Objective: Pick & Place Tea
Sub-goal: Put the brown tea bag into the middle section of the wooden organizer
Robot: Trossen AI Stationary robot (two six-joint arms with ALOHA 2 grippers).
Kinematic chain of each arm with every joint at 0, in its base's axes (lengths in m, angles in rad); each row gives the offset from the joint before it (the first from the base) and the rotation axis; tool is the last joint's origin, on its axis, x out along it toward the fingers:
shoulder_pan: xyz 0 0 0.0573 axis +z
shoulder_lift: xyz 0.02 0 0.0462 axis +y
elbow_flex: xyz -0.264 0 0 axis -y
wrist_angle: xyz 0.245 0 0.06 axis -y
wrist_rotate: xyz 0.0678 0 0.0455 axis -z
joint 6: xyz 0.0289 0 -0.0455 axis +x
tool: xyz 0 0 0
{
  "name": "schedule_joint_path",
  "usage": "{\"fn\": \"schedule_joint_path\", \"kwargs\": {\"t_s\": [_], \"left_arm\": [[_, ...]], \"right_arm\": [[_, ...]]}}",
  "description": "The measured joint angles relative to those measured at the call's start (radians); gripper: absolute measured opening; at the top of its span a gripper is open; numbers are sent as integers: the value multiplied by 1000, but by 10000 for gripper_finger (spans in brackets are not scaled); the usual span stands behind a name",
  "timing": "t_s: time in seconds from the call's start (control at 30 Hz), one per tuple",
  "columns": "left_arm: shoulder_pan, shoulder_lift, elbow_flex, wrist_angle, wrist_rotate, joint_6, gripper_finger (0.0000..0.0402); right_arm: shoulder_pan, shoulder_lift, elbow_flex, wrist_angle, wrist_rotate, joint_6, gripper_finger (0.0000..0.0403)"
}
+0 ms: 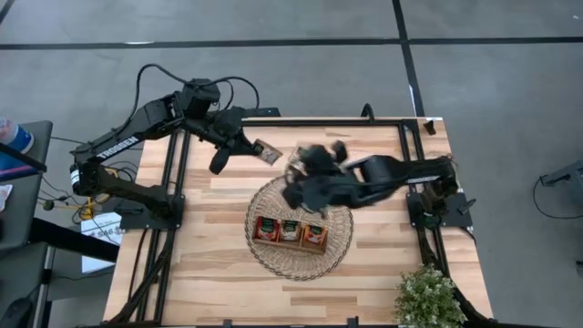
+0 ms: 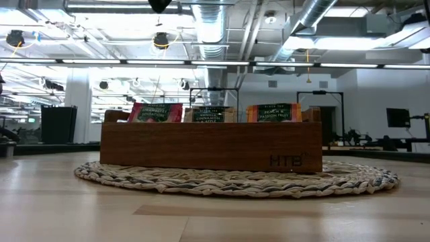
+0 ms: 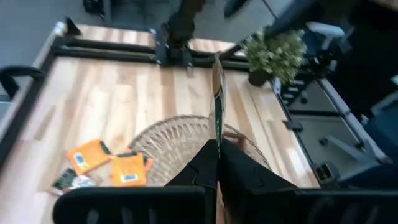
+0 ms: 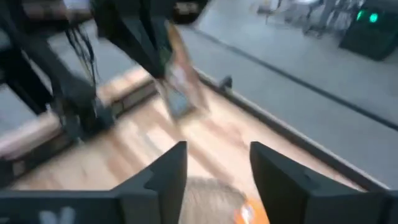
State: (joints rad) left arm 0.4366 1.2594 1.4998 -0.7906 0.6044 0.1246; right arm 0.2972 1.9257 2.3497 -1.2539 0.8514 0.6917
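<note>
My left gripper (image 1: 250,146) is raised over the table's far left part, shut on one tea sachet (image 1: 266,152), which shows edge-on (image 3: 217,99) in the left wrist view. My right gripper (image 4: 214,167) is open with nothing between its fingers. It hovers blurred (image 1: 305,171) above the far rim of the wicker basket (image 1: 301,260), facing the left gripper and its sachet (image 4: 179,87). A wooden tray (image 2: 208,144) rests on the basket with sachets (image 1: 290,232) standing in its three compartments. Several loose orange and pale sachets (image 3: 106,167) lie flat on the table by the basket. My left gripper pinches the sachet's near end (image 3: 217,144) between its two fingers. The fingers slant downward from the table's far left. The sachet juts out beyond the fingertips, turned on edge, lifted clear of the table and basket.
A potted plant (image 1: 426,296) stands at the table's near right corner. The black frame rails (image 1: 319,121) run along the far edge and both sides. Bare wood (image 1: 200,264) lies left of the basket.
</note>
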Motion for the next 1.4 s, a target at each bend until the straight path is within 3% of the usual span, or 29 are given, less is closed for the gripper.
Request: {"fn": "schedule_joint_path", "kwargs": {"t_s": [0.17, 0.6, 0.97, 1.4], "left_arm": [[-74, 0, 0, -32, 23, 1, 0], [-420, 145, 2, -8, -293, -26, 0], [-517, 363, 2, -15, -358, -89, 0], [-520, 455, 2, -53, -455, -113, 0]], "right_arm": [[98, -49, -1, -174, -7, 126, 193], [386, -75, -15, -317, 98, 426, 143], [439, -73, -17, -317, 94, 427, 9], [401, -73, -17, -317, 92, 408, 4]]}}
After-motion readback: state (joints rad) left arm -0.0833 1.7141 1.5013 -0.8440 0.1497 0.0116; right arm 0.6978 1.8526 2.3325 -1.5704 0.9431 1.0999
